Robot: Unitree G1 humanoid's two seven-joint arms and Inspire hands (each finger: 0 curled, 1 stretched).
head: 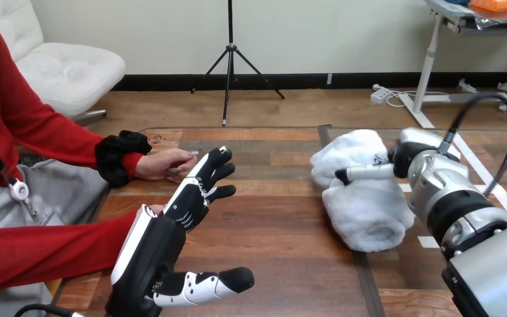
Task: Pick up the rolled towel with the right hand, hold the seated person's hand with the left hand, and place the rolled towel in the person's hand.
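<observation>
**Figure.** Wooden desk (284, 218), viewed from the robot's end.

**Task object.** The white, fluffy rolled towel (370, 208) lies at 3 o'clock from the desk's middle. It bulges into two lobes, the upper one stopping short of the far edge and the lower one pointing toward the near edge.

**Right hand.** The right hand (403, 162) sits at the rolled towel's 2 o'clock side and touches it at the crease between the lobes. Whether it is clamped on the rolled towel cannot be told from here. Its silver forearm comes in from 4 o'clock and takes up the desk's near right corner.

**Left hand.** The left hand (195, 195) stands at 9 o'clock from the middle. Its fingers (214, 162) are straight and slightly apart, point toward 1 o'clock, and clamp nothing. The thumb juts toward 3 o'clock, close to the near edge.

**Person.** The person's hand (165, 165), at the end of a red sleeve, lies by the desk's left edge at 10 o'clock, just beside the robot's fingertips. Whether the two touch cannot be told. A second red-sleeved arm runs along the near left edge and passes behind the left hand.

**Open room.** A broad band of bare wood runs between the left hand and the rolled towel, from the near edge to the far edge. The strip along the far edge, beyond both hands, is also bare.
</observation>
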